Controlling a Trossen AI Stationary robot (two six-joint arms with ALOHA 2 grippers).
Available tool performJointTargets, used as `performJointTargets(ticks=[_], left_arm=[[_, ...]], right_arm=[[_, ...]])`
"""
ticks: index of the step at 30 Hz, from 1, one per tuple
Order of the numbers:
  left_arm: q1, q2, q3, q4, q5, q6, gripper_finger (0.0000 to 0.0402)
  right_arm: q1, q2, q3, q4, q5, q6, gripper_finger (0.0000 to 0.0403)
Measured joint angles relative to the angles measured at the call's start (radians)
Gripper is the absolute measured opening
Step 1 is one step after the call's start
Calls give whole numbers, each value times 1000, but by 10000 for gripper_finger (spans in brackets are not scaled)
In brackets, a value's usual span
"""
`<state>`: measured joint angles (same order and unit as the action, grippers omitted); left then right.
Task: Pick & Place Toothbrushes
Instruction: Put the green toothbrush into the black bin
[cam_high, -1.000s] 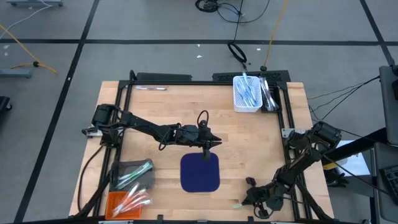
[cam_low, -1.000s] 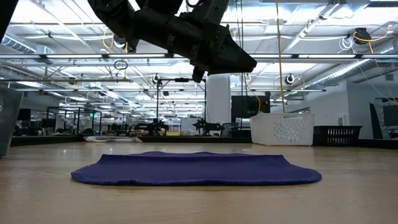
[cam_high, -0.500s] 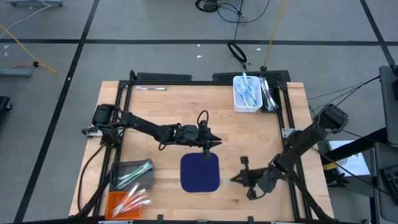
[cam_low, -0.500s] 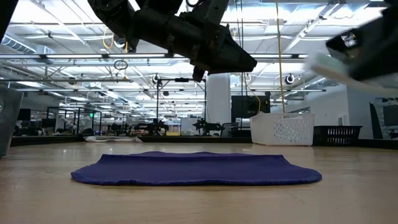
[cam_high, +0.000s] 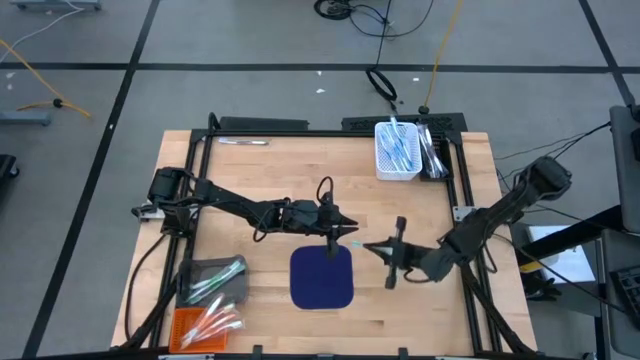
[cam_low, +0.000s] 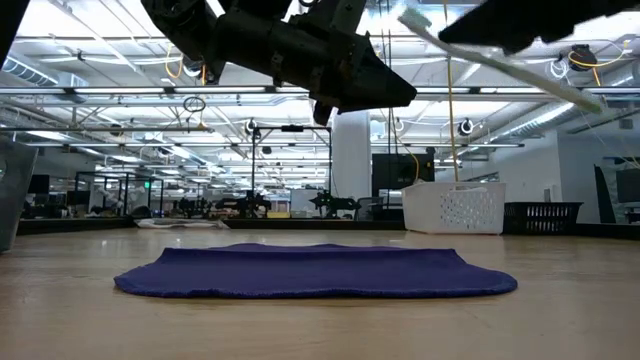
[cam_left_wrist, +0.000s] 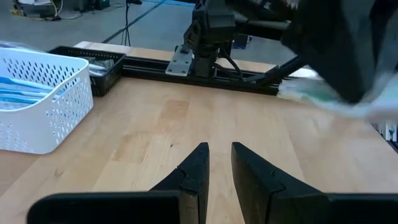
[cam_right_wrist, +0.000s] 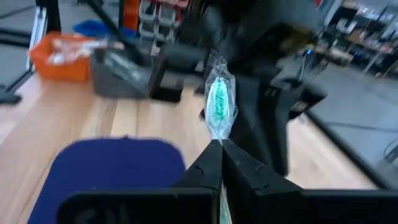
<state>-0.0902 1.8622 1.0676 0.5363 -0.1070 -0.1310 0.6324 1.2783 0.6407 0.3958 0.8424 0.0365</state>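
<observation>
My right gripper (cam_high: 372, 248) is shut on a green toothbrush in a clear wrapper (cam_right_wrist: 219, 102). It hovers just right of the navy mat (cam_high: 322, 277), beside my left gripper. In the low view the toothbrush (cam_low: 490, 55) slants high above the mat (cam_low: 315, 272). My left gripper (cam_high: 348, 231) hangs over the mat's far edge, holding nothing, with a narrow gap between its fingers (cam_left_wrist: 219, 155). More toothbrushes lie in the white basket (cam_high: 397, 150), the grey bin (cam_high: 215, 280) and the orange bin (cam_high: 205, 325). My right gripper pinches the wrapped toothbrush between its two fingertips, at a spot along the handle (cam_right_wrist: 217, 134). The bristle end (cam_right_wrist: 219, 93) sticks out forward beyond the fingers. The toothbrush is lifted clear of the table and tilted, bristle end higher (cam_low: 415, 18).
A black tray (cam_high: 432, 150) stands beside the white basket at the far right. A black frame (cam_high: 300, 128) runs along the table's far edge and sides. Bare wood lies between the mat and the basket. The two grippers are close together above the mat's far right corner.
My right gripper has travelled from the table's near right corner toward the far edge and left, up to the mat's right side beside my left gripper. It has carried the toothbrush off the table and high into the low view. My left arm has kept still.
</observation>
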Motion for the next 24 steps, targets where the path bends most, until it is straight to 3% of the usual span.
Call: performJointTargets(ticks=[5,10,17,24], left_arm=[[0,0,0,15,0,5,67],[-3,0,0,61,0,24,67],[-3,0,0,138,0,51,67],[-2,0,0,228,0,58,67]], right_arm=[[-32,-8,-4,144,-4,-123,0],[-76,-8,-91,445,-22,-252,0],[-159,-7,-259,935,-189,-306,0],[-266,39,-260,990,-316,-251,0]])
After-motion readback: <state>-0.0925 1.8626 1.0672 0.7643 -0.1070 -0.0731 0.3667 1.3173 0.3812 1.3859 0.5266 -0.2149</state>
